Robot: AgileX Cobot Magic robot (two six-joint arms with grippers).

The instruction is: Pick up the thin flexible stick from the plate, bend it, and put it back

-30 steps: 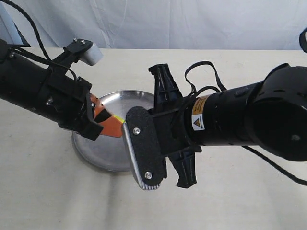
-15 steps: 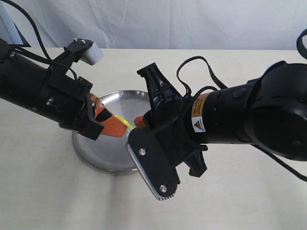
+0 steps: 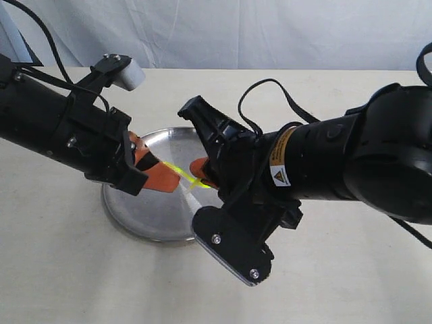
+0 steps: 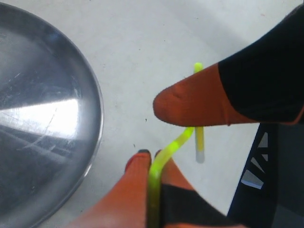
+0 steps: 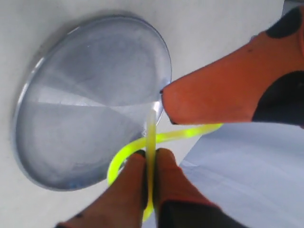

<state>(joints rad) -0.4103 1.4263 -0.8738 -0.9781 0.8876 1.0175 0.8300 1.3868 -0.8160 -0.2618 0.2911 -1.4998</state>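
Both grippers hold the thin flexible stick [image 3: 179, 172] in the air above the near right part of the plate [image 3: 145, 216]. My left gripper [image 3: 158, 177] is shut on one stretch of it, my right gripper [image 3: 201, 172] on another, and their orange tips are almost touching. In the left wrist view the stick [image 4: 176, 142] leaves my left gripper [image 4: 151, 159] and curves behind the other arm's fingertip [image 4: 190, 102], its whitish end poking out below. In the right wrist view the stick [image 5: 190, 133] curls in a loop around my right gripper [image 5: 150, 156], over the plate [image 5: 85, 85].
The plate rests on a beige tabletop [image 3: 61, 270] with a pale cloth backdrop [image 3: 270, 34] behind. The right arm's black screwed panel [image 3: 233, 253] hangs low beside the plate's front rim, and loose cables [image 3: 283, 101] arch over that arm.
The right wrist has rolled, swinging its black panel downward and its fingers toward the left gripper. The stick, nearly hidden before, now shows as a crossed, bent loop between the two grippers.
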